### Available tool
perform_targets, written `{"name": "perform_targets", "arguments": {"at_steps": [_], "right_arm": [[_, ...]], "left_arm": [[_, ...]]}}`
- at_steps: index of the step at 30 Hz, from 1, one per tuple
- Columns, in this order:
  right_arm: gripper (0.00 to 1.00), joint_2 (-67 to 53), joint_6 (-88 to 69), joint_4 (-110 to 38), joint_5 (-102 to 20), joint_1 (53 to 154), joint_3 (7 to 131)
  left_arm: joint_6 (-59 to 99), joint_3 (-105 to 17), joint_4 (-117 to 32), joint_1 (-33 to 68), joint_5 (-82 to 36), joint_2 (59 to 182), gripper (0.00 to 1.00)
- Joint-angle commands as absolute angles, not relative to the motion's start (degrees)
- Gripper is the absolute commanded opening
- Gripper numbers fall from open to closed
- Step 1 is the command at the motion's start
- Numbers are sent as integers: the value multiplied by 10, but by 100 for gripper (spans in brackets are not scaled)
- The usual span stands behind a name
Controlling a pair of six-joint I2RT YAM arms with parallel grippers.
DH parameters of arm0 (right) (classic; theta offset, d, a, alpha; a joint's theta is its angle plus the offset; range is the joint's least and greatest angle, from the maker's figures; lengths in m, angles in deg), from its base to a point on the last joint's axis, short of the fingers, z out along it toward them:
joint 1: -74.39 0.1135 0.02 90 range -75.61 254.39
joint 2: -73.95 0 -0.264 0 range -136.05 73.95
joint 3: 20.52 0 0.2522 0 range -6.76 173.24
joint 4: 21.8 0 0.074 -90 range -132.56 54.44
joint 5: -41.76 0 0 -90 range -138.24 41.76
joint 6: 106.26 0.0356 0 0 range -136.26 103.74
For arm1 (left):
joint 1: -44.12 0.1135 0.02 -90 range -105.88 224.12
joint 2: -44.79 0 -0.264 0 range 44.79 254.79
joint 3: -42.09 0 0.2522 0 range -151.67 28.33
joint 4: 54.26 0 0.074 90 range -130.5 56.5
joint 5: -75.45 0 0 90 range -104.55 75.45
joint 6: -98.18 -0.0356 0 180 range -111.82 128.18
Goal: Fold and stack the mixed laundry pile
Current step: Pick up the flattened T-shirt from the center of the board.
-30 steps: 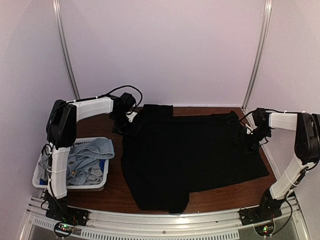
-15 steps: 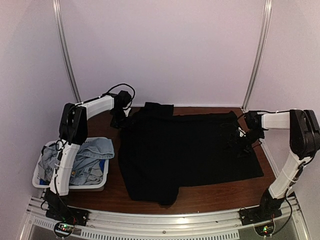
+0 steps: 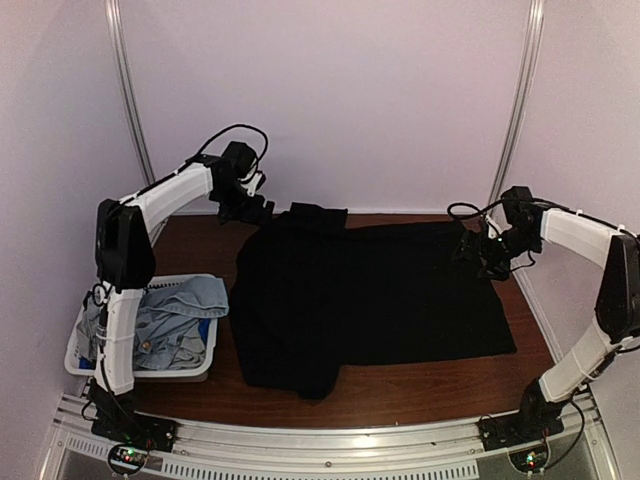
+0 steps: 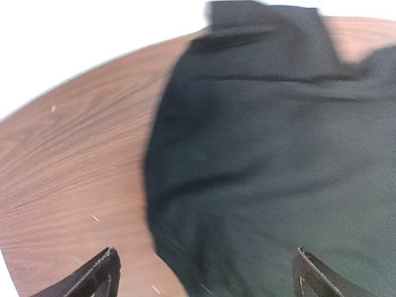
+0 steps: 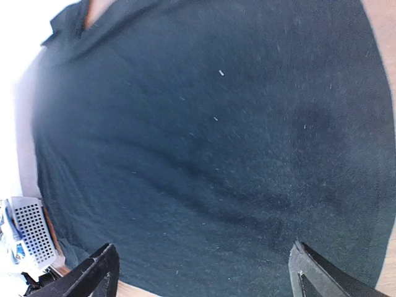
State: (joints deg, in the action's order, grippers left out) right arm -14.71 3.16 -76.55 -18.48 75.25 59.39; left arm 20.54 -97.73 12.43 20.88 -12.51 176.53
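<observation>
Now, the black shirt (image 3: 370,300) is seen spread flat across the middle of the wooden tabletop (image 3: 190,250). One part reaches rearward at its far left corner, and another flap points toward the near edge. The left tool (image 3: 256,207) is held up by that far left corner. In its wrist view both fingertips are set wide apart at the lower corners of the frame, and nothing is gripped between them. The right tool (image 3: 476,250) is poised at the far right edge of the shirt. Its jaws are likewise spread wide with nothing clasped, and only dark fabric is seen beneath. Neither tool is touching the cloth. At the near left of the tabletop a white slatted basket (image 3: 72,358) is found, near the shirt's left edge but apart from it. A light-blue denim garment (image 3: 190,298) is heaped in it, and a bright-blue piece (image 3: 207,330) is glimpsed underneath.
</observation>
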Motion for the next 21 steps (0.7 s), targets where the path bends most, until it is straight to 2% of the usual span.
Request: {"name": "perform_targets", "arguments": {"at_steps": [1,6,11,21], "right_arm": [[94,-160,12,-764,-170,753,571],[91,-205,17,-724,-153,761,573],[90,-245,-7,-717,-171,761,563],[87,-335,6,-719,-223,751,569]], "left_arm": [[207,-864,109,151,-162,1660,97],[219,-759,108,94,-154,1635,95],[250,-704,108,82,-139,1637,93],[248,-729,108,82,-117,1748,85]]}}
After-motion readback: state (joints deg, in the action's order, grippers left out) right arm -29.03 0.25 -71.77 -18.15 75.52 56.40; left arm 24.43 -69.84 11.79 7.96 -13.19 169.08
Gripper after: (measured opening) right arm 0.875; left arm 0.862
